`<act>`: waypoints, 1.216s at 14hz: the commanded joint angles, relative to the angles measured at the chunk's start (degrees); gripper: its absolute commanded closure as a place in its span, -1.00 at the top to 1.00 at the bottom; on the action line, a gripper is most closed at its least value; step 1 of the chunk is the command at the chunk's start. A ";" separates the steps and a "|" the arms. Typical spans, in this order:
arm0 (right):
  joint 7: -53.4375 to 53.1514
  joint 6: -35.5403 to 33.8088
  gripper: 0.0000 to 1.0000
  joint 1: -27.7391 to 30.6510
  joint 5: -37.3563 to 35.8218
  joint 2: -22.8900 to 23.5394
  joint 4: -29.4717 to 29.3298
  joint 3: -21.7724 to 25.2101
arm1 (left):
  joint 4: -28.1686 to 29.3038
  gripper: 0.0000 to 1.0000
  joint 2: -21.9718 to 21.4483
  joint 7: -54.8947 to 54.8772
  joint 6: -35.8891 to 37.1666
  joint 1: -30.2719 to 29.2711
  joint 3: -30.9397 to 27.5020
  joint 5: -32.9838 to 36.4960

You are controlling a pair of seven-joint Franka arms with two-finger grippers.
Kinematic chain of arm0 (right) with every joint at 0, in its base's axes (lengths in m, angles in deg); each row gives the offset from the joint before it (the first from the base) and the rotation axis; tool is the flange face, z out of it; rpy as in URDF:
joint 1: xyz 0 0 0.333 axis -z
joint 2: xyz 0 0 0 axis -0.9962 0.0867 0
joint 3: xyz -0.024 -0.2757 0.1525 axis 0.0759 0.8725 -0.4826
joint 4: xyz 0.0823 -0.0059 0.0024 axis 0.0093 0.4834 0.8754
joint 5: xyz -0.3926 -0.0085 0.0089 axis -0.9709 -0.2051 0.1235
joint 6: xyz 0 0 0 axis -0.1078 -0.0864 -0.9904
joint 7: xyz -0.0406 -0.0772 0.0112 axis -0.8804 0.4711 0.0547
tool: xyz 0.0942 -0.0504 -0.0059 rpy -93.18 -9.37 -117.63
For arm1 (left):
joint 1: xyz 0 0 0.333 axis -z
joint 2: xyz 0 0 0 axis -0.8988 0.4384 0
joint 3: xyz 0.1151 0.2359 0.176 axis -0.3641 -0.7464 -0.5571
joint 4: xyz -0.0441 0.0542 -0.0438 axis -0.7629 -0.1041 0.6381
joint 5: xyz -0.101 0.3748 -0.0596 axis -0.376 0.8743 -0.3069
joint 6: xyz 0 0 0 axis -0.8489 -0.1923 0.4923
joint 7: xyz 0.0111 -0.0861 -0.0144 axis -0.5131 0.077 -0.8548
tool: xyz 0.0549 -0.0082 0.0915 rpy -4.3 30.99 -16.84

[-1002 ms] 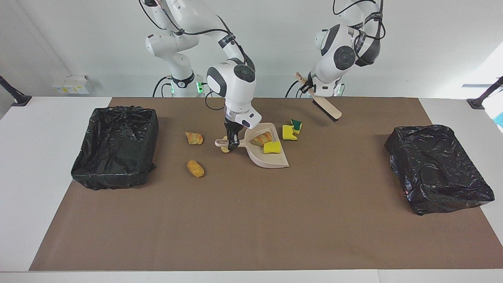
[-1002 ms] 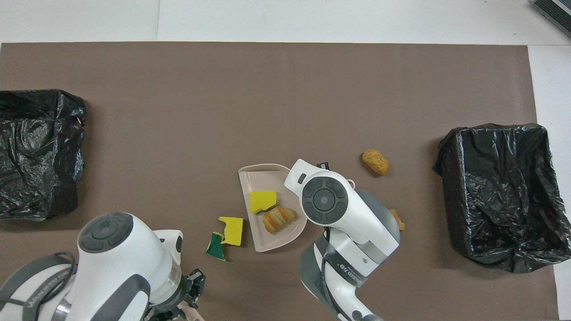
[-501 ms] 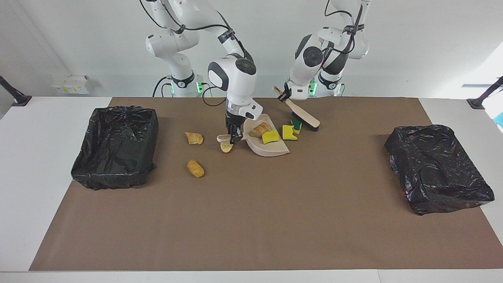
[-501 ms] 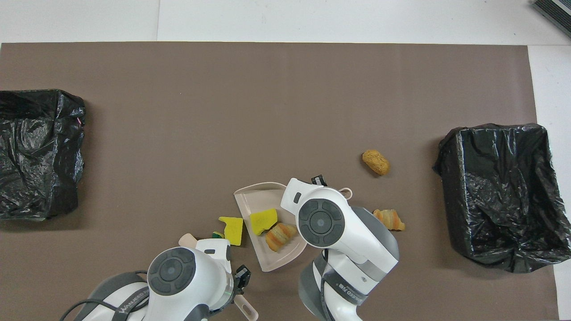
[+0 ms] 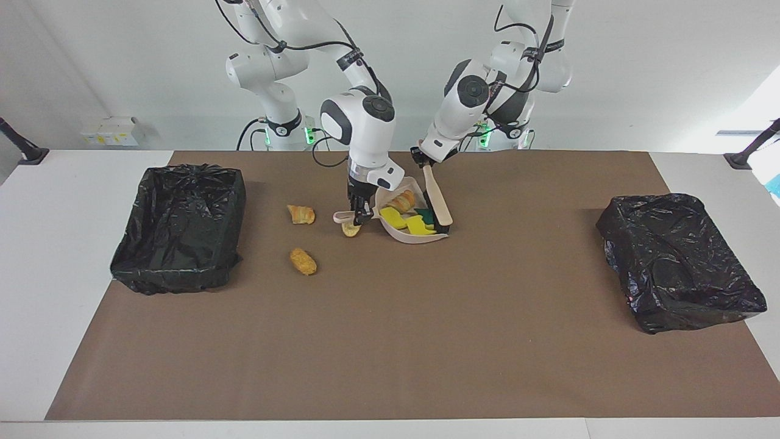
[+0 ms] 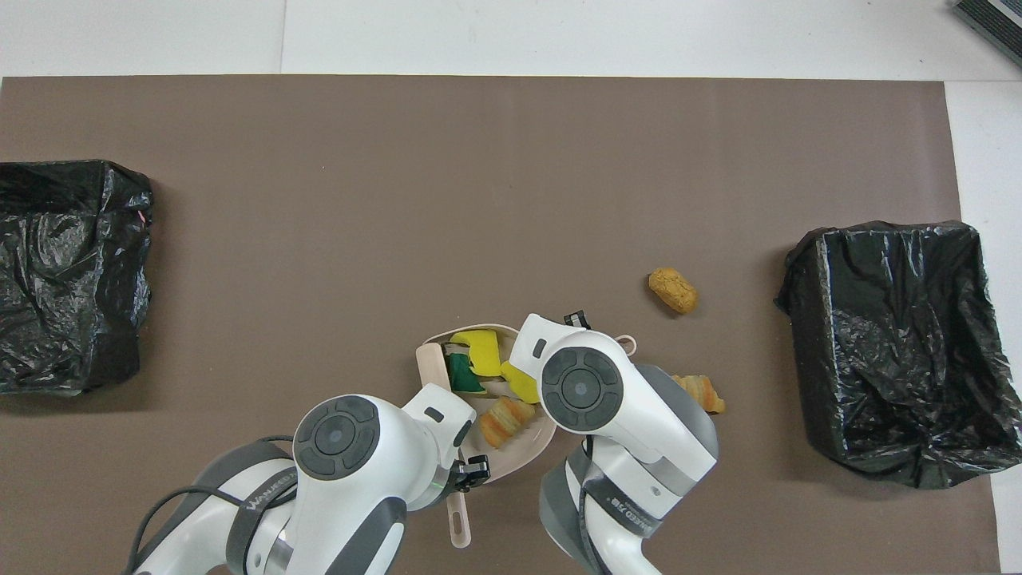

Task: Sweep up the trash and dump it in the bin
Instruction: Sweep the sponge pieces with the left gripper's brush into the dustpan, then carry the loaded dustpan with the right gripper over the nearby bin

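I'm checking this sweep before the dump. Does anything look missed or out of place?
Yes. Three tan pieces lie on the mat outside the dustpan: one by its handle under the right gripper, a striped one and a round one toward the right arm's bin. The left gripper holds the brush at the pan's mouth.

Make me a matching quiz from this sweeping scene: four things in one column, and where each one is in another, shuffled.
Things:
1. brush
2. croissant piece
3. round tan pastry
4. dustpan handle

Places:
A. lying in the dustpan
B. on the mat, outside the pan
C. gripped by the right pincer
D. held by the left pincer, bristles at the pan's mouth

Pairs: 1-D, 2-A, 3-B, 4-C
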 commanded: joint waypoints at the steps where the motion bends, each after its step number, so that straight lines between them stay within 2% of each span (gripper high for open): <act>1: -3.24 0.94 -1.00 1.19 -0.58 0.72 -0.59 -0.42 | -4.87 -1.00 0.82 -5.84 7.18 -4.59 -0.17 0.40; 3: -3.51 0.94 -1.00 1.71 -0.50 0.46 -0.94 -0.42 | -9.10 -1.00 0.91 -6.21 13.35 -7.23 -0.17 0.66; 8: -3.34 -0.03 -1.00 3.73 3.89 -2.96 -1.03 -0.33 | -15.61 -1.00 0.56 -9.54 21.10 -10.75 -0.34 9.97; 12: -2.72 -5.73 -1.00 5.93 4.16 -4.19 -5.41 -0.33 | -17.54 -1.00 0.91 -10.16 21.55 -12.07 -0.43 14.09; 13: -2.55 -7.13 -1.00 6.11 4.25 -4.64 -6.38 0.02 | -20.16 -1.00 1.69 -11.38 24.51 -13.30 -0.43 16.55; 15: -2.02 -11.17 -1.00 8.73 4.52 -5.25 -9.01 0.02 | -29.29 -1.00 7.48 -19.43 33.29 -17.94 -0.43 17.54; 17: 1.13 -14.43 -1.00 11.63 4.86 -5.60 -11.91 0.02 | -32.31 -1.00 9.60 -22.82 33.07 -18.93 -0.52 18.06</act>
